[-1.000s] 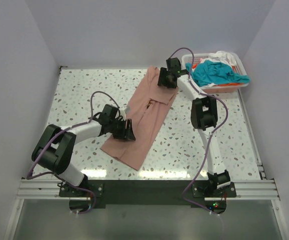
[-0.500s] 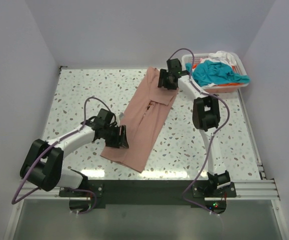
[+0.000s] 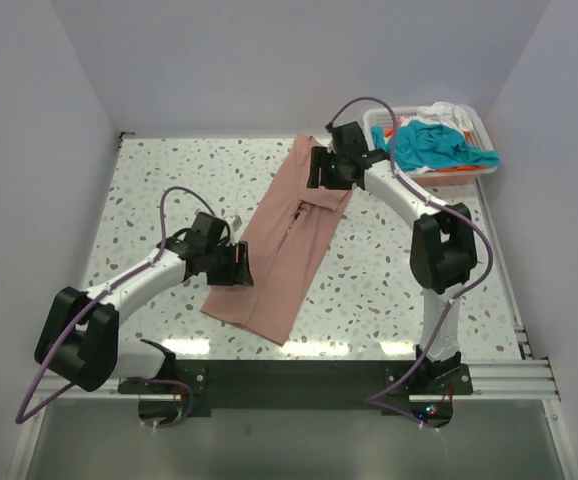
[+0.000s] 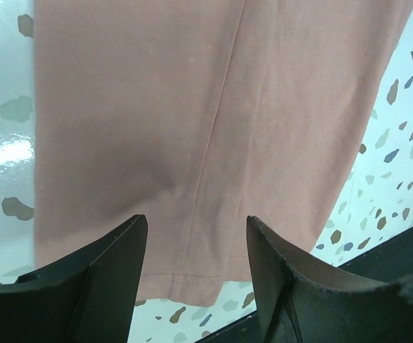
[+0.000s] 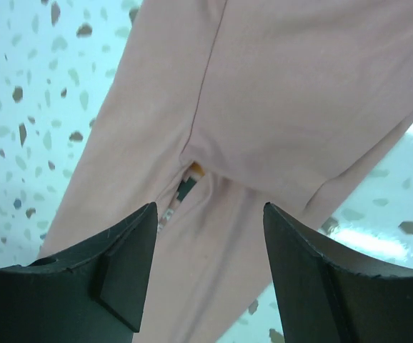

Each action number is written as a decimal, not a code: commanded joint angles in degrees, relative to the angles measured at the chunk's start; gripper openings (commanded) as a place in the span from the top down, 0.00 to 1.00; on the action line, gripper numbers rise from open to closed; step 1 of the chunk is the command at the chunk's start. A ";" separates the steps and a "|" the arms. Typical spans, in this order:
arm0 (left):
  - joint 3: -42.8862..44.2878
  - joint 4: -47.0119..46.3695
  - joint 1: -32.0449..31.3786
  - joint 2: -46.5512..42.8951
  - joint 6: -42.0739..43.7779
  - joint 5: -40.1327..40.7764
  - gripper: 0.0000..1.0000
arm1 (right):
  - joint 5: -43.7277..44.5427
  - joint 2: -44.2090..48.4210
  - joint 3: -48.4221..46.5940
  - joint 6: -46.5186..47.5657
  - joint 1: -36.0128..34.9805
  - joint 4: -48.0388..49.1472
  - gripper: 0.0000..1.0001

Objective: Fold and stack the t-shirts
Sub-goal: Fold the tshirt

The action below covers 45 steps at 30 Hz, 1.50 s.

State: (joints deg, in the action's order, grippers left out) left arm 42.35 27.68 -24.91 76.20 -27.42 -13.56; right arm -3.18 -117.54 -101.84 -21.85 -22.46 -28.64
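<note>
Pink t-shirt (image 3: 287, 250) lies folded lengthwise on your counter (image 3: 169, 180). Your left jaws hang wide open over its near left edge, holding nothing; your right jaws gape equally over its far end, empty too. Other t-shirts (image 3: 431, 145) fill the basket (image 3: 486, 135) just beyond its far right corner.

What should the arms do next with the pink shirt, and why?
Probably lower the left fingers to pinch the shirt's near hem. It lies as a long strip, with the right fingers open over its far end too, so a crosswise fold looks due.
</note>
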 commanded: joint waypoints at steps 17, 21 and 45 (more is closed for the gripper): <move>-3.06 -5.80 -11.48 2.37 -5.01 1.43 0.38 | -1.22 -5.24 4.20 0.14 -2.15 -1.42 0.36; -4.11 -5.80 -12.71 3.33 -5.89 1.79 0.38 | -0.16 -8.32 1.74 0.49 -2.15 -1.50 0.36; 9.05 -12.92 -25.01 23.20 -6.42 -7.46 0.37 | 1.43 -16.68 -9.78 6.99 -1.62 -7.04 0.36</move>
State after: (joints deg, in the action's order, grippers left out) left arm 49.91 14.20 -48.66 96.03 -33.91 -23.99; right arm -2.35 -133.47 -110.00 -17.74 -24.60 -33.36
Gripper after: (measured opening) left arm 0.623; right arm 0.640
